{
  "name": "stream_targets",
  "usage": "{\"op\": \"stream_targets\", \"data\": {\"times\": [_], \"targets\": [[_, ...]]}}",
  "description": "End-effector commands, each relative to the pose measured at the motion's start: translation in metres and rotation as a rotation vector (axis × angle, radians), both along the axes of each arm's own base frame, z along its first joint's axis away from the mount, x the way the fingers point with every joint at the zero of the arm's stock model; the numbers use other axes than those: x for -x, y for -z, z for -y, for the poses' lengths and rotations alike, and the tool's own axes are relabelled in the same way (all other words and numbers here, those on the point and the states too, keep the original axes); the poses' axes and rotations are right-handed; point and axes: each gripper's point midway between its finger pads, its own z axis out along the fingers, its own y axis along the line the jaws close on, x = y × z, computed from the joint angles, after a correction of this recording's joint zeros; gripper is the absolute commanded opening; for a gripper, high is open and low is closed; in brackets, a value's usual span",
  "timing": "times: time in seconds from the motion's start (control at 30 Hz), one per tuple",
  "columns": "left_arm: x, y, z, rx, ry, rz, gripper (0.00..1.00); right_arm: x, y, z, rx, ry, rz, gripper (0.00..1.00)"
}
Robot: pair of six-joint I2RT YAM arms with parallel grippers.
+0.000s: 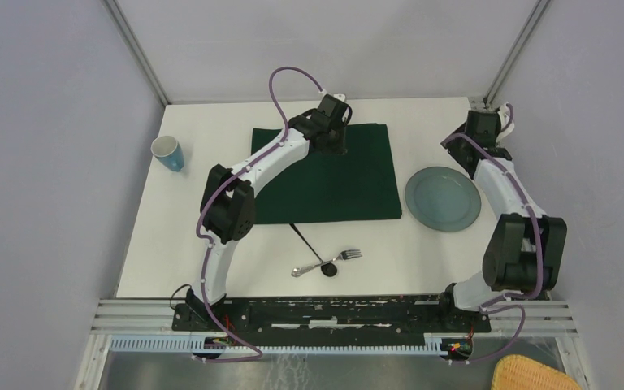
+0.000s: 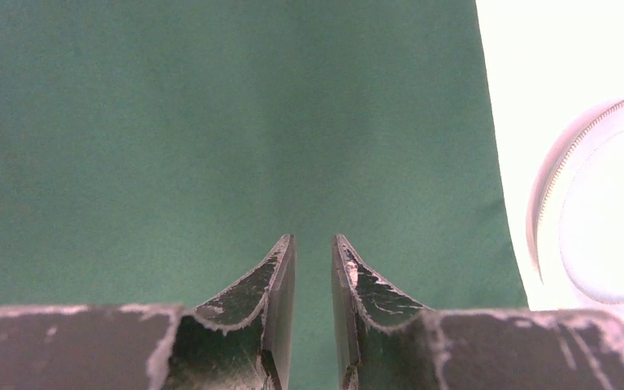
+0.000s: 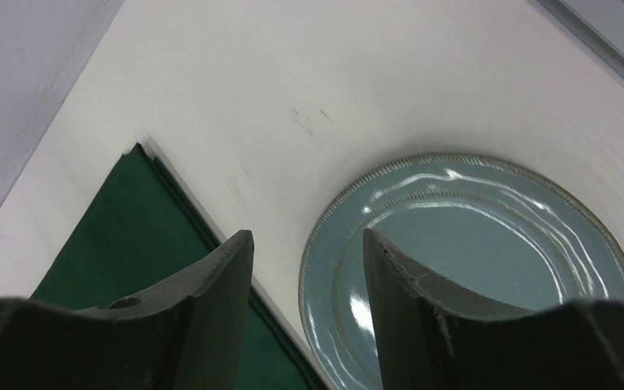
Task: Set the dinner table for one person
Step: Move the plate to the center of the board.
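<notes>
Grey walls enclose a white bench (image 1: 439, 268), which fills the middle of the top view w/ the arm bases at its near edge. The left fingers (image 2: 313, 237) are held slightly apart, w/ a narrow gap & nothing btwn them, over a dark green cloth (image 2: 171, 122) spread on the bench. The right fingers (image 3: 307, 231) are set wider apart, empty, above the bench just beyond the far edge of a blue-grey plate (image 3: 487, 244). The plate is laid just right of the cloth, w/ a thin strip of bench btwn. A fork (image 1: 348, 254) & a dark spoon (image 1: 302, 237) are crossed near the cloth's near edge. A blue cup (image 1: 168, 152) is seen near the left edge.
</notes>
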Motion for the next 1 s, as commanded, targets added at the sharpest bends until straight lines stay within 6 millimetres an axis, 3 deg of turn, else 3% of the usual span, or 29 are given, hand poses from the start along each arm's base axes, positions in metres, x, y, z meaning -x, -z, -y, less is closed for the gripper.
{"op": "stream_targets", "data": {"times": [0.0, 0.27, 0.47, 0.63, 0.77, 0.83, 0.97], "targets": [[-0.003, -0.040, 0.012, 0.082, 0.050, 0.085, 0.30, 0.028, -0.018, -0.004, -0.028, 0.003, 0.106, 0.58], [-0.002, -0.036, 0.020, 0.112, 0.079, 0.078, 0.29, 0.075, -0.027, -0.018, -0.062, -0.044, 0.204, 0.61], [-0.002, -0.037, 0.029, 0.149, 0.104, 0.085, 0.31, 0.111, -0.024, -0.017, -0.099, 0.016, 0.174, 0.73], [-0.002, -0.034, 0.037, 0.130, 0.139, 0.106, 0.36, 0.125, -0.011, -0.018, -0.099, 0.004, 0.128, 0.77], [0.006, -0.030, 0.055, 0.108, 0.186, 0.117, 0.35, 0.131, 0.005, -0.017, -0.123, 0.006, 0.106, 0.77], [0.013, -0.026, 0.065, 0.081, 0.215, 0.122, 0.33, 0.130, 0.009, -0.016, -0.144, 0.002, 0.108, 0.71], [0.023, -0.020, 0.085, 0.054, 0.260, 0.131, 0.22, 0.134, 0.013, -0.006, -0.157, 0.043, 0.097, 0.72]]}}
